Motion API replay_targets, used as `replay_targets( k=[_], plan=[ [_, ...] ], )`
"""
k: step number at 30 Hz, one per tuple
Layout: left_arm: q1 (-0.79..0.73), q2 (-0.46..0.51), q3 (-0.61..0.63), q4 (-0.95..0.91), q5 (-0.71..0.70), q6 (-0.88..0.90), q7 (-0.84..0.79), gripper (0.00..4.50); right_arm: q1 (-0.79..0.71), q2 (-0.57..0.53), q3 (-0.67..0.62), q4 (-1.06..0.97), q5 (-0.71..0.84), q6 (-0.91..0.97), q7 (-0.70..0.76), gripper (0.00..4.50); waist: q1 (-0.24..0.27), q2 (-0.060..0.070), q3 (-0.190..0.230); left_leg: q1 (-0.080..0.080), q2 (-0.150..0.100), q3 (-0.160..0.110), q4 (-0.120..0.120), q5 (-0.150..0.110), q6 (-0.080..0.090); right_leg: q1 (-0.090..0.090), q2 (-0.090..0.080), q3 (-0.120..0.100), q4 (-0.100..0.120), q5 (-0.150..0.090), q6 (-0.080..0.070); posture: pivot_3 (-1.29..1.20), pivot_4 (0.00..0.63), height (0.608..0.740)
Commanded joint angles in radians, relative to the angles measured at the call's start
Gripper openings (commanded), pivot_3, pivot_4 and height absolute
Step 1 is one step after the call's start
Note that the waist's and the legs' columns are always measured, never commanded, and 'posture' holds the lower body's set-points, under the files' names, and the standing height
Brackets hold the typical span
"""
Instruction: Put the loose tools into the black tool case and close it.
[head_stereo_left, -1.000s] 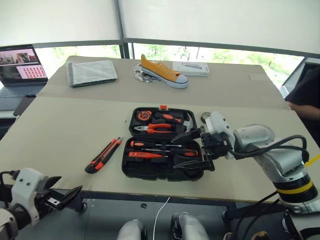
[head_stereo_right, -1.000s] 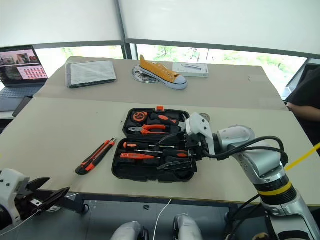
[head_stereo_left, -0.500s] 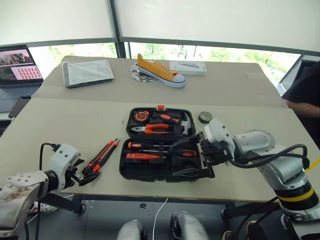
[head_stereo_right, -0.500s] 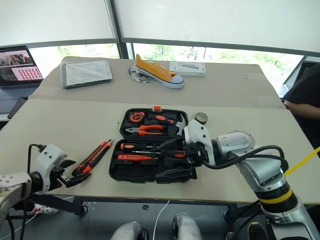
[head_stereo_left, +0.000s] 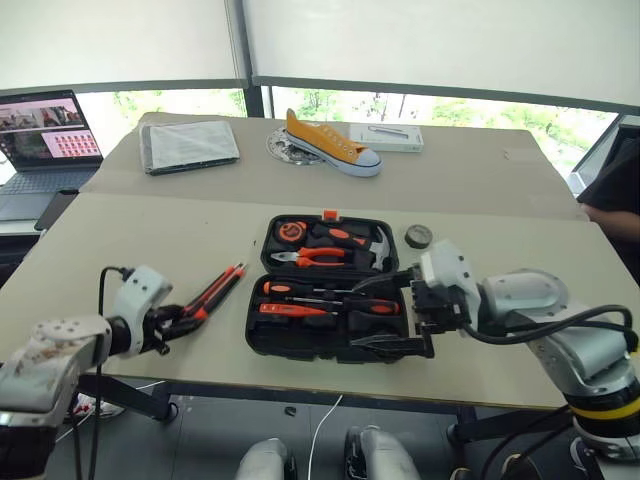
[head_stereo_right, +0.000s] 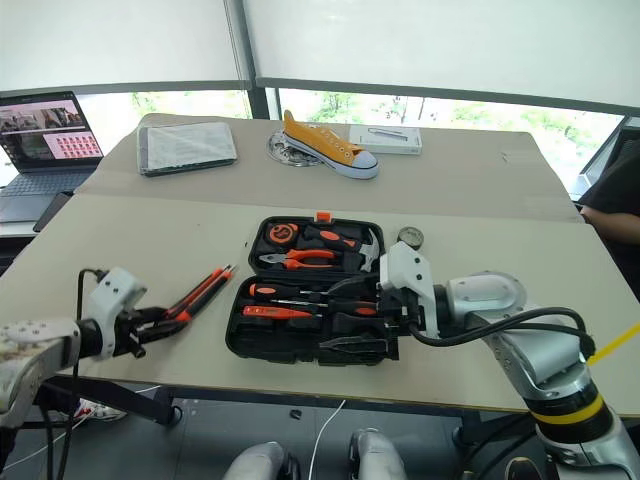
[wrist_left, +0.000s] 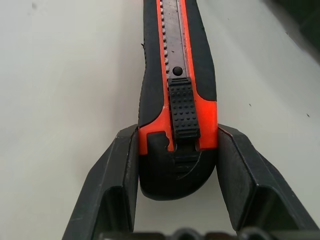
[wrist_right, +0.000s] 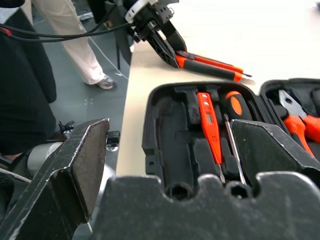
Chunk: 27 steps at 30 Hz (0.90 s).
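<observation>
Left claw (wrist_left: 175, 195) straddles utility knife (wrist_left: 176, 90).

Bare table (head_stereo_left: 120, 240) lay between the knife (head_stereo_left: 208, 294) and the open case (head_stereo_left: 325, 290); the right gripper (head_stereo_left: 392, 315) crowded the case's right edge.

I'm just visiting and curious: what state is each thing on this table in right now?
Tool case: open, lying flat.
Utility knife: held just off the table, butt end between the left tool fingers.
Right tool: open, over the case.
Tape roll: loose beside the case.
Laptop: open, screen lit.
</observation>
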Motion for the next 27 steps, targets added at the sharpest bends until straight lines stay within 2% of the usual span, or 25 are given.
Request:
replay_targets(
  k=[1, 4, 7, 14, 18, 25, 27],
  plan=[
    [-0.131, 0.079, -0.008, -0.068, -0.076, -0.187, -0.249, 1.74, 0.07, -0.05, -0.083, -0.091, 0.046, 0.025, -0.011, 4.5, 0.0, -0.002, 0.001, -0.001, 0.0, 0.0, 0.0, 0.0, 0.0, -0.001, 0.0, -0.001, -0.001, 0.001, -0.001, 0.0, 0.15, 0.733],
    [-0.228, 0.116, -0.084, -0.065, -0.093, -0.198, -0.358, 1.74, 0.126, -0.071, -0.106, -0.127, 0.035, 0.019, -0.03, 4.5, -0.004, -0.002, 0.001, -0.003, -0.002, 0.001, 0.0, 0.0, 0.0, -0.002, 0.0, 0.0, -0.001, 0.0, -0.001, 0.0, 0.15, 0.733],
    [-0.299, 0.134, -0.211, -0.047, -0.048, -0.271, -0.486, 1.74, 0.16, -0.076, -0.129, -0.144, 0.043, 0.023, -0.053, 4.5, -0.016, -0.001, 0.001, -0.001, -0.003, 0.003, -0.001, 0.0, 0.001, -0.002, 0.002, -0.001, 0.0, 0.0, 0.001, 0.0, 0.15, 0.733],
    [-0.412, 0.076, -0.486, 0.065, 0.12, -0.424, -0.646, 1.74, 0.211, -0.08, -0.17, -0.188, 0.047, 0.033, -0.109, 4.5, -0.017, -0.002, 0.001, 0.001, -0.003, 0.007, 0.0, 0.0, 0.001, -0.001, 0.005, 0.004, 0.001, -0.005, 0.008, 0.0, 0.15, 0.733],
    [-0.447, 0.033, -0.551, 0.097, 0.193, -0.441, -0.636, 1.74, 0.236, -0.079, -0.19, -0.207, 0.053, 0.04, -0.137, 4.5, -0.015, -0.002, 0.001, 0.001, -0.003, 0.006, 0.001, 0.0, 0.001, -0.001, 0.004, 0.006, 0.001, -0.005, 0.009, 0.0, 0.15, 0.733],
    [-0.497, 0.001, -0.577, 0.074, 0.207, -0.313, -0.623, 1.74, 0.25, -0.073, -0.189, -0.218, 0.051, 0.04, -0.163, 4.5, -0.01, -0.002, 0.001, 0.0, -0.004, 0.003, 0.003, 0.0, 0.004, 0.001, 0.004, 0.005, 0.001, -0.004, 0.01, 0.0, 0.15, 0.733],
    [-0.504, 0.004, -0.577, 0.047, 0.202, -0.247, -0.62, 2.74, 0.244, -0.069, -0.18, -0.214, 0.048, 0.039, -0.168, 4.5, -0.01, -0.002, 0.001, 0.0, -0.004, 0.003, 0.003, 0.0, 0.005, 0.001, 0.003, 0.005, 0.0, -0.004, 0.011, 0.0, 0.15, 0.733]
  ],
)
